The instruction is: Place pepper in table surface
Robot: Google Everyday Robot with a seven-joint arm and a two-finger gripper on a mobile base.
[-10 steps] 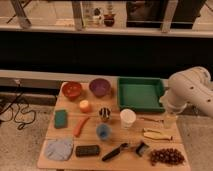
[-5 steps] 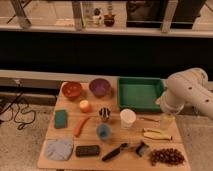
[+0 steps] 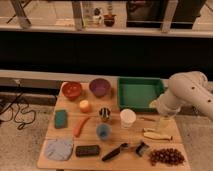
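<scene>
While the pepper (image 3: 81,126) lay ungrasped on the table surface (image 3: 132,161), the gripper (image 3: 165,121) was held spread and empty well apart, so a reach across was judged needed

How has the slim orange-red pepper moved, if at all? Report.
No: pepper stays right of green sponge; end effector hangs over tan tabletop's right side.
</scene>
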